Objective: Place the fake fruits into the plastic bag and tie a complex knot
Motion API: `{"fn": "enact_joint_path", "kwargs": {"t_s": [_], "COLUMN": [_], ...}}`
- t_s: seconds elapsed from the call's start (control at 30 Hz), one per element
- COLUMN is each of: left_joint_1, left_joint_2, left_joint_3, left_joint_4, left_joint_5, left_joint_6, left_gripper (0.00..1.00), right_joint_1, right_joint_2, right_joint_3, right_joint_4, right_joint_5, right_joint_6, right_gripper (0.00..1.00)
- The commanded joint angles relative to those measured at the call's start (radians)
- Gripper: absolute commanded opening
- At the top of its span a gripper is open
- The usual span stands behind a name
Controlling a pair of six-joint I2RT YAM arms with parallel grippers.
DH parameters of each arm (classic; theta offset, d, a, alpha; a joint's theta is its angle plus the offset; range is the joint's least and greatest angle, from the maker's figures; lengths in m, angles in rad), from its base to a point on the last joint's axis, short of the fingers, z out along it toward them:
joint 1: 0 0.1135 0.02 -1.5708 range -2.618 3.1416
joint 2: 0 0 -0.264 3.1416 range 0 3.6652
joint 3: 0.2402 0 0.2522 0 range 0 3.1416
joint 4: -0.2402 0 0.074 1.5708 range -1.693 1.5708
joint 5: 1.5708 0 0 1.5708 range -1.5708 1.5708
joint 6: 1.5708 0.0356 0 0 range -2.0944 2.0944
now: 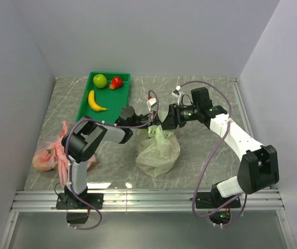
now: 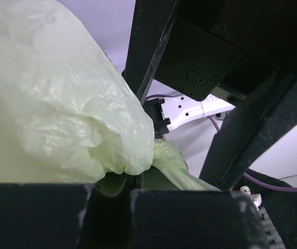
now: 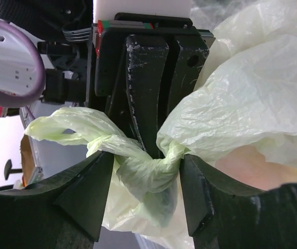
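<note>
Top external view | stage: fruit loading unfinished, knotting under way | pale green plastic bag [image 1: 159, 150] mid-table, neck twisted | left gripper [image 1: 149, 118] pinched on neck; right gripper [image 3: 147, 167] opening around same twist | unbagged on green tray [image 1: 118, 101]: 1 banana [image 1: 96, 101], 1 green apple [image 1: 100, 80], 1 small red fruit [image 1: 116, 82] | bagged count hidden | 1 pink bag [image 1: 47, 155].
</note>
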State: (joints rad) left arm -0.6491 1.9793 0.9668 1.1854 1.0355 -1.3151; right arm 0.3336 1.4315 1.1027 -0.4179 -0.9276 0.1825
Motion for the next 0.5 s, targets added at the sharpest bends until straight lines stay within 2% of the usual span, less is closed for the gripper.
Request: {"fn": "enact_joint_path", "kwargs": {"t_s": [0.0, 0.03, 0.07, 0.13, 0.3, 0.4, 0.47], "left_joint_1": [-0.014, -0.012, -0.009, -0.006, -0.006, -0.006, -0.006], "left_joint_2": [-0.039, -0.043, -0.043, -0.040, -0.034, -0.027, -0.022], "left_joint_3": [0.046, 0.043, 0.039, 0.036, 0.049, 0.055, 0.059], "left_joint_4": [0.016, 0.008, 0.013, 0.029, 0.028, 0.039, 0.043], "left_joint_5": [-0.020, -0.025, -0.026, -0.028, -0.029, -0.029, -0.028], "left_joint_6": [0.045, 0.048, 0.047, 0.027, 0.019, 0.008, 0.008], "left_gripper": [0.01, 0.00, 0.01, 0.00, 0.01, 0.00, 0.01], "right_joint_1": [0.047, 0.045, 0.041, 0.009, -0.048, -0.065, -0.070], "right_joint_2": [-0.014, -0.022, -0.029, -0.052, -0.108, -0.137, -0.152], "right_joint_3": [0.014, 0.008, 0.014, 0.013, 0.054, 0.065, 0.054], "right_joint_4": [0.104, 0.062, 0.024, -0.060, -0.275, -0.381, -0.384], "right_joint_5": [-0.017, -0.001, 0.006, 0.001, -0.016, 0.010, 0.044], "right_joint_6": [0.049, 0.002, -0.030, -0.116, -0.383, -0.441, -0.449], "right_gripper": [0.62, 0.66, 0.78, 0.86, 0.86, 0.82, 0.81]}}
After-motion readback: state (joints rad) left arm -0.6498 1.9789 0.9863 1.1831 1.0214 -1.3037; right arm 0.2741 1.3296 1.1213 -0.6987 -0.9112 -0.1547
